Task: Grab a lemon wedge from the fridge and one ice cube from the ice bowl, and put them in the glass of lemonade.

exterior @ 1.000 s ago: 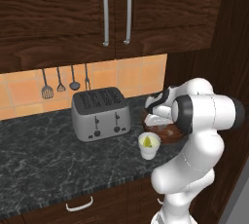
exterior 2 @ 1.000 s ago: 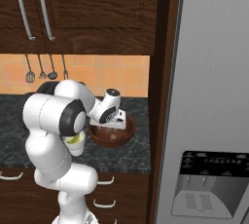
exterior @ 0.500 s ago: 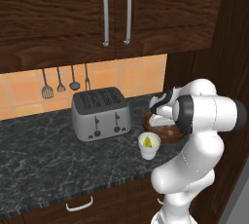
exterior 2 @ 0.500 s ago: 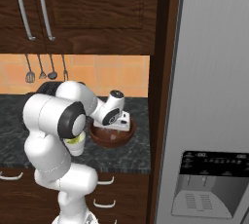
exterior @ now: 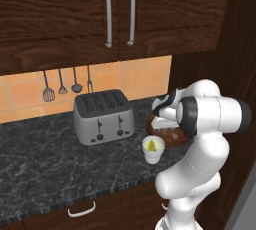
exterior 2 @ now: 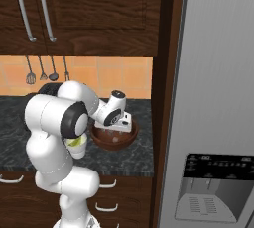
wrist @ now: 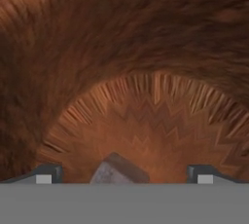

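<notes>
The gripper (wrist: 124, 174), jaws wide and holding nothing, dips into the ice bowl (exterior: 172, 136) over an ice cube (wrist: 119, 171), with the glass of lemonade (exterior: 153, 149) just beside and the toaster (exterior: 103, 116) farther off on the counter (exterior: 45, 166).

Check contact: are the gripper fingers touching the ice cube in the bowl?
Apart. In the hand view the ice cube sits between the open fingertips, wood of the ice bowl visible either side.

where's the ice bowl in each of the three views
Left base view: ice bowl sits right of centre on the counter, partly behind the arm, just right of the glass of lemonade.
Right base view: the bowl is near the middle, below the hand, right of the glass.
Hand view: its wooden inside spreads across the picture.
Shared landmark: the glass beside the bowl, in both base views.
</notes>
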